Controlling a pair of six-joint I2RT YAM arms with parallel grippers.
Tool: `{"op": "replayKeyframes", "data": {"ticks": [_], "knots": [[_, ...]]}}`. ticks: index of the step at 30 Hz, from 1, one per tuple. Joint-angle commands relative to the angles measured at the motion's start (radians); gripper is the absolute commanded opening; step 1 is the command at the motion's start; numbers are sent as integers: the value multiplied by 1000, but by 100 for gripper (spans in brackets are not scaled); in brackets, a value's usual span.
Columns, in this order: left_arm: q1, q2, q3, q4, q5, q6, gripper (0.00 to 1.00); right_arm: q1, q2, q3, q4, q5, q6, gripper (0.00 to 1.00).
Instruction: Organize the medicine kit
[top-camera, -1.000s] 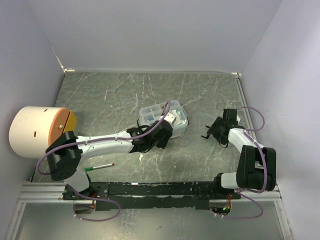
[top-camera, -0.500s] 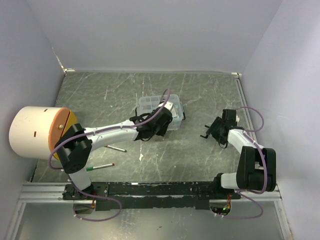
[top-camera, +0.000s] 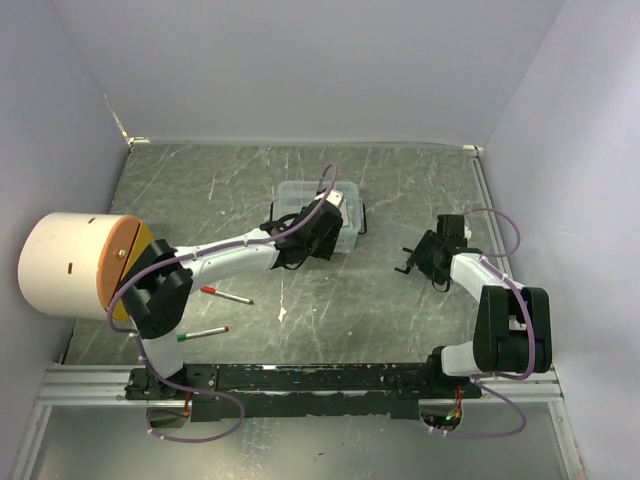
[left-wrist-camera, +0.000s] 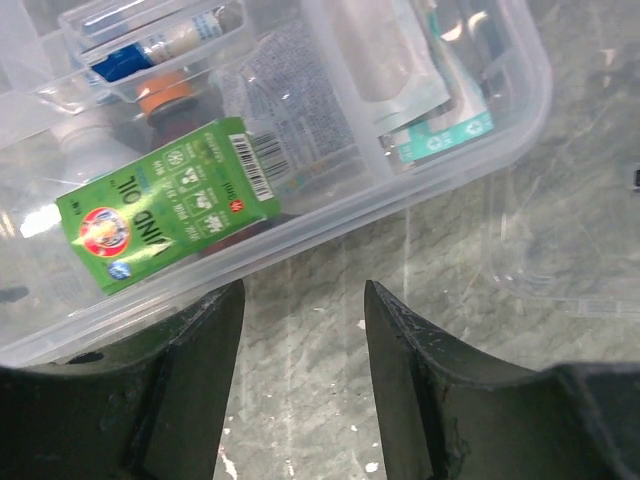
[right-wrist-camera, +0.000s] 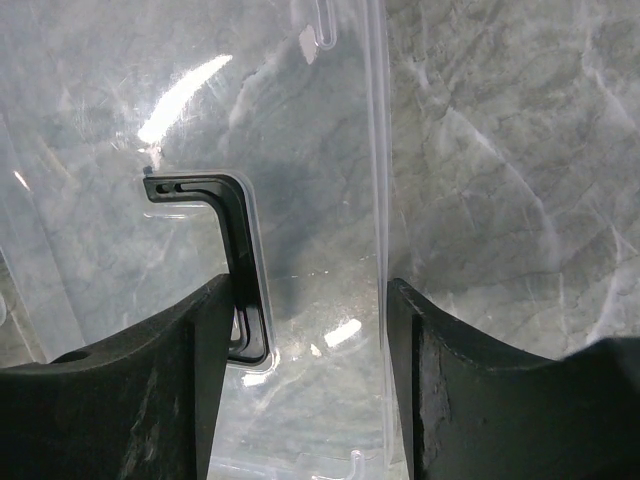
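The medicine kit's clear box (top-camera: 296, 198) stands mid-table without its lid. The left wrist view looks into the box (left-wrist-camera: 330, 190): a green packet (left-wrist-camera: 165, 205), small bottles and sealed packets lie inside. My left gripper (top-camera: 318, 238) is at the box's near wall, open (left-wrist-camera: 303, 295), with only bare table between its fingers. To the right, my right gripper (top-camera: 415, 262) is shut (right-wrist-camera: 310, 290) on the kit's clear lid (right-wrist-camera: 310, 140). One finger rests against the lid's black handle (right-wrist-camera: 240, 230) and the other against its rim.
A big white cylinder with an orange face (top-camera: 75, 262) lies at the left edge. A red pen (top-camera: 225, 295) and a green pen (top-camera: 203, 334) lie near the left arm's base. Walls close in the table on three sides.
The left arm has pushed the box away and a little to the left, uncovering the red pen, and its jaws have widened. The right gripper has barely moved.
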Motion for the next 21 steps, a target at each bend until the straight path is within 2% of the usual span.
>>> {"op": "replayKeyframes", "data": {"ticks": [1, 6, 11, 21], "knots": [[5, -31, -11, 87, 90, -28, 65, 18, -15, -49, -80, -2, 23, 48], [-4, -102, -143, 222, 250, -135, 77, 18, -74, -54, -105, -16, 50, 48], [-17, -122, -251, 367, 333, -242, 87, 18, -96, -45, -148, -54, 50, 50], [-19, -94, -325, 494, 418, -414, 94, 18, -166, -45, -181, -143, 61, 50]]}}
